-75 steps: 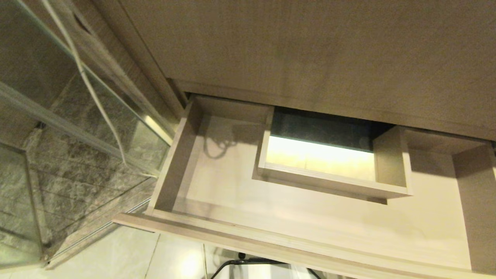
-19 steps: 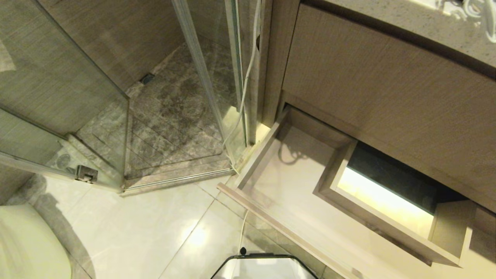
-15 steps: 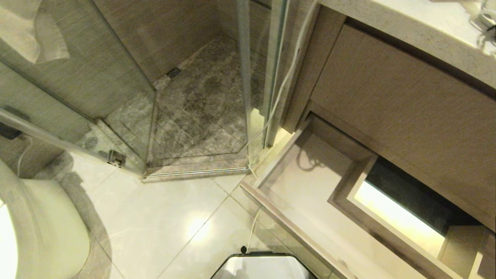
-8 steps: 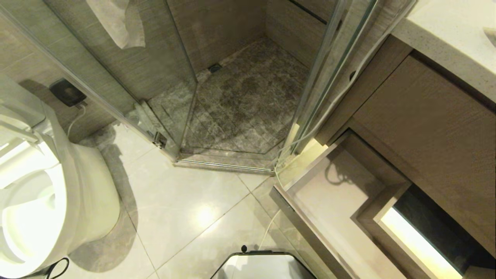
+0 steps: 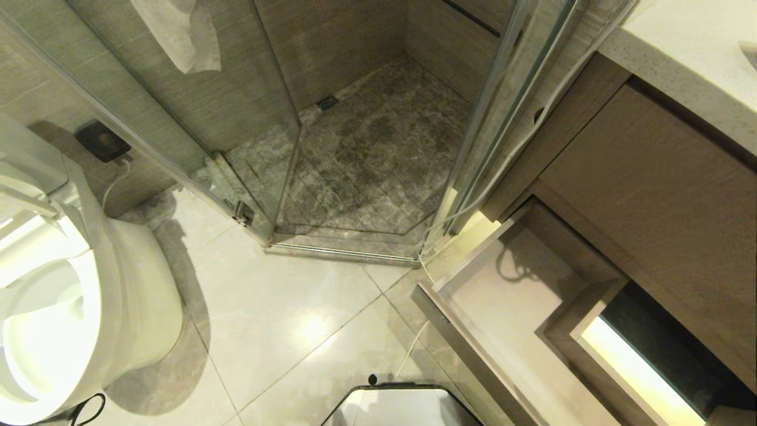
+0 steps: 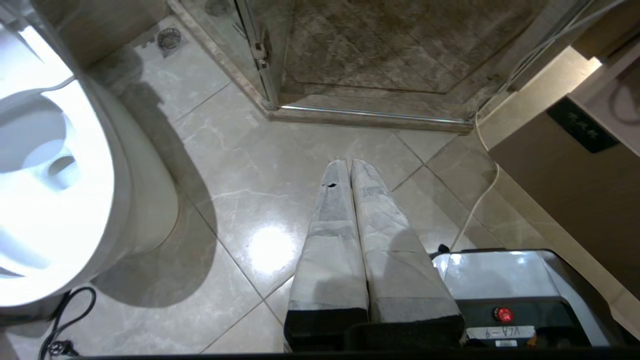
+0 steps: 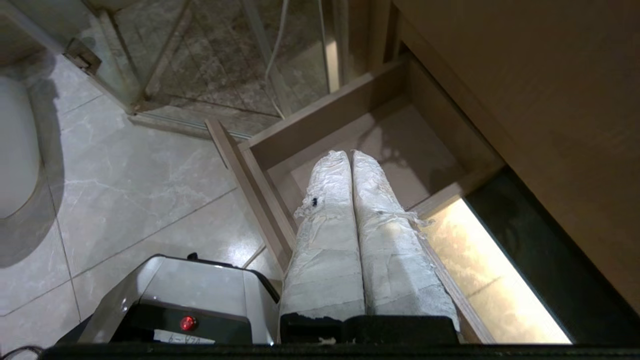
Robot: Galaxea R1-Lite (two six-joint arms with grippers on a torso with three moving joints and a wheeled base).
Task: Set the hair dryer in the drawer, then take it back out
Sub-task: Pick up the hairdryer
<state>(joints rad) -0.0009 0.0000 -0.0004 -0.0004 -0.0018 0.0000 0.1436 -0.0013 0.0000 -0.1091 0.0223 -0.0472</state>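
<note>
The drawer (image 5: pixel 502 307) stands pulled open at the lower right of the head view, its pale floor bare around the boxed cut-out (image 5: pixel 559 331). The hair dryer is out of view now. Neither gripper shows in the head view. My right gripper (image 7: pixel 350 152) is shut with nothing between its taped fingers, and it hangs above the drawer's (image 7: pixel 390 135) left front corner. My left gripper (image 6: pixel 348 161) is also shut and empty, above the tiled floor beside the robot's base (image 6: pixel 500 270).
A toilet (image 5: pixel 59 284) stands at the left. A glass shower enclosure (image 5: pixel 366 148) fills the middle, with a white towel (image 5: pixel 177 29) hanging behind the glass. A white cable (image 5: pixel 508 160) runs down beside the vanity panel (image 5: pixel 650 195) to the floor. The countertop (image 5: pixel 680 53) is at top right.
The camera has swung left and lifted, so the drawer has slid to the picture's lower right and the toilet has come into view. The drawer stays open; over the last half second nothing shifts.
</note>
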